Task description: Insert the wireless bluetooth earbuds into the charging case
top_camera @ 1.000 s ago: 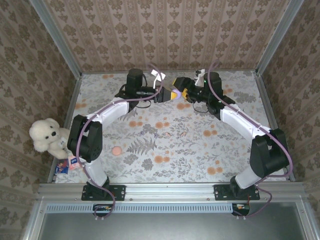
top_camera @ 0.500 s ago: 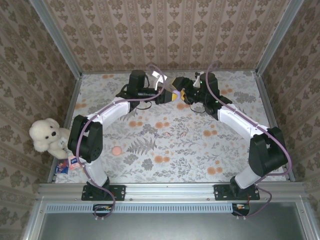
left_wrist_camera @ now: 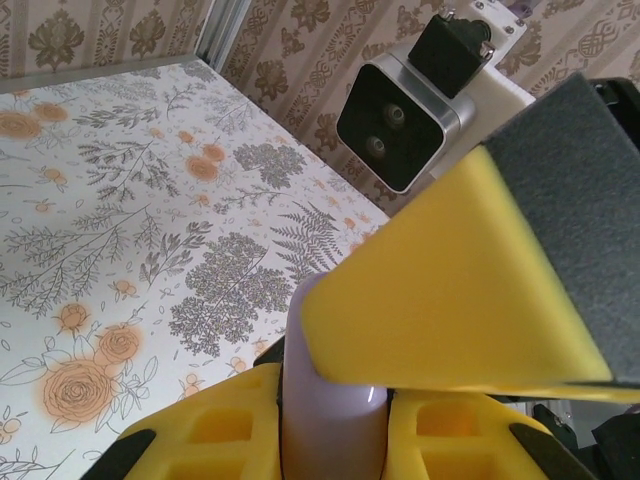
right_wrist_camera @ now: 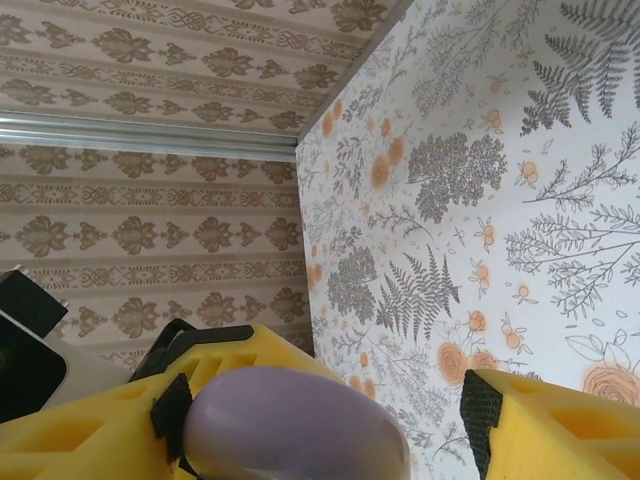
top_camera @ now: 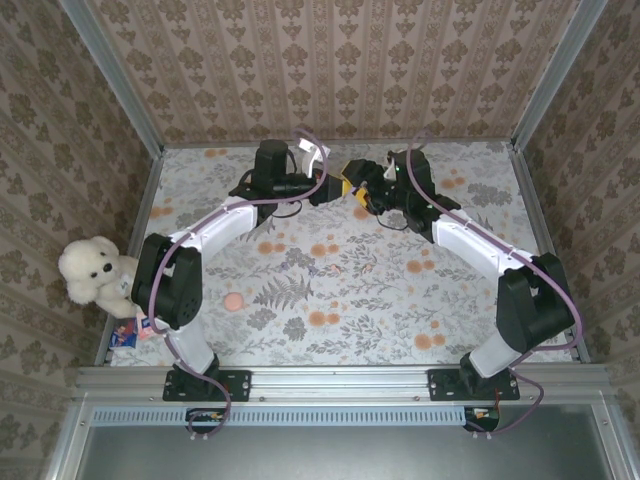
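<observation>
Charging case (right_wrist_camera: 300, 425), lavender and rounded, is clamped between the closed yellow fingers of the left gripper (top_camera: 328, 190), above the far middle of the table (top_camera: 330, 280). The right gripper (right_wrist_camera: 322, 428) straddles it with jaws apart, one pad near the case and the other clear.

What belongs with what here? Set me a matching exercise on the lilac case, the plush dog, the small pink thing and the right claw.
1. lilac charging case
2. white plush dog
3. small pink object
4. right claw

A. beyond the left edge of the table
B. open
C. clamped in the left claw
D. lying loose on the table

Pairs: 1-C, 2-A, 3-D, 4-B
</observation>
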### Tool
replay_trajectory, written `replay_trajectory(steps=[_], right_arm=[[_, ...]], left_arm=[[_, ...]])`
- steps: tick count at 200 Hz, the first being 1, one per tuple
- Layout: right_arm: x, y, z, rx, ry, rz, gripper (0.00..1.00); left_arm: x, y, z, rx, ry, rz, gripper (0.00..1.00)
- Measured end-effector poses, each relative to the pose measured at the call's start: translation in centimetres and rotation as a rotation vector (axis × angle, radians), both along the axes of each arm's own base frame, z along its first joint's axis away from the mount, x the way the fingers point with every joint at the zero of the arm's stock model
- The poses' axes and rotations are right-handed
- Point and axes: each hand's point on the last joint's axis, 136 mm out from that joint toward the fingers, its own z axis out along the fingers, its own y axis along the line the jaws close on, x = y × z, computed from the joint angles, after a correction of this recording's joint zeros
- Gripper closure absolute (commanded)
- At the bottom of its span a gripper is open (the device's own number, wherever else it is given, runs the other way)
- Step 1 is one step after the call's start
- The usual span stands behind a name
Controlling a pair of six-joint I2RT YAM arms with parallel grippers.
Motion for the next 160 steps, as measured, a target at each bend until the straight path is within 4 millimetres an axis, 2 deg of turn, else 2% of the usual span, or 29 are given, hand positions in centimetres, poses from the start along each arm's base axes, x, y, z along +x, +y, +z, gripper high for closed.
replay_trajectory(steps=[57, 85, 122, 160], right_arm=[[0.6, 0.8, 0.1, 0.034, 0.011, -0.007, 0.46], [0.7, 0.8, 0.0, 0.038, 0.018, -0.013, 0.53], [0.7, 0.9, -0.2, 0.039, 0.023, -0.012, 0.57], [0.7, 0.9, -0.2, 0.037, 0.023, -0.015, 0.57]], left_arm=[[0.2, 0.2, -0.5, 0.01, 0.003, 0.015, 1.0], [0.2, 0.2, -0.6, 0.012, 0.006, 0.015, 0.87], [0.3, 0.4, -0.8, 0.014, 0.008, 0.023, 0.67], [0.4, 1.0, -0.9, 0.013, 0.009, 0.034, 0.62]])
